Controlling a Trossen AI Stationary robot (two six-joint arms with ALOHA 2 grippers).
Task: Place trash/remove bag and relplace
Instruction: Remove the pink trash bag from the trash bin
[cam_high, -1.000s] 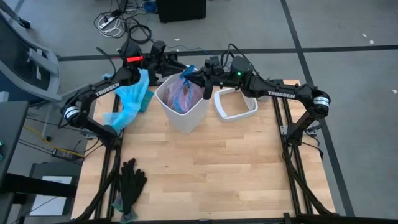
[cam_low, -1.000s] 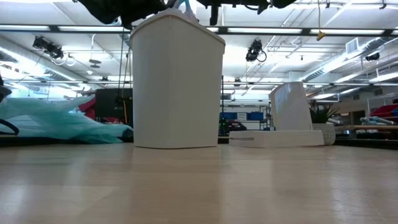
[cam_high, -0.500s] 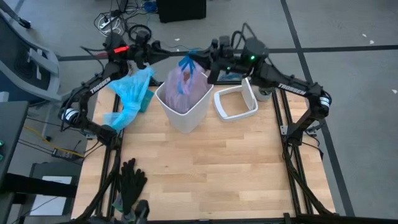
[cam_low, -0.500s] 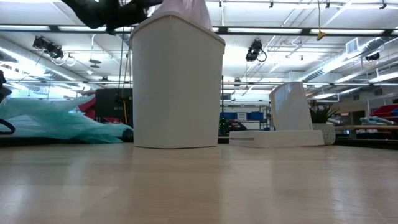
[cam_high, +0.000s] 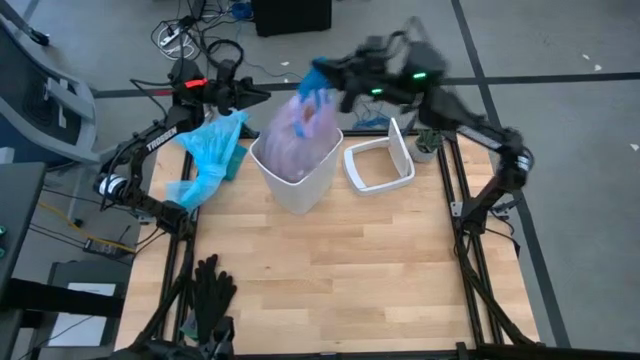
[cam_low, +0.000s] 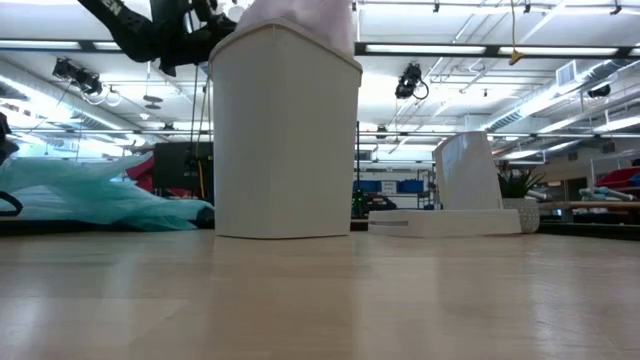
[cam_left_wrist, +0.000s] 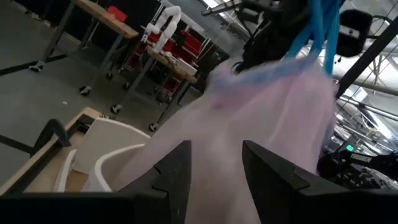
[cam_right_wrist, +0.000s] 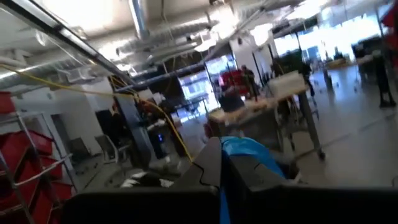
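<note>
The bag (cam_high: 300, 135), thin translucent pale pink-lavender plastic, stands stretched upward, its lower part inside the white bin (cam_high: 297, 185) near the table's far edge; its blue drawstring ties (cam_high: 318, 80) are gathered at the top, pinched in the right gripper (cam_high: 335, 75); dark contents show faintly inside

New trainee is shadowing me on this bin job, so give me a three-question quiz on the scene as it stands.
1. True or false: the right pincer is shut on the blue drawstring ties of the pink bag.
2. Where is the bag's lower part? A) flat on the table B) inside the white bin C) on the floor
3. What lies on the table between the left pincer and the bin: the ____ bag.

Key: 1 true; 2 B; 3 light-blue.
</note>
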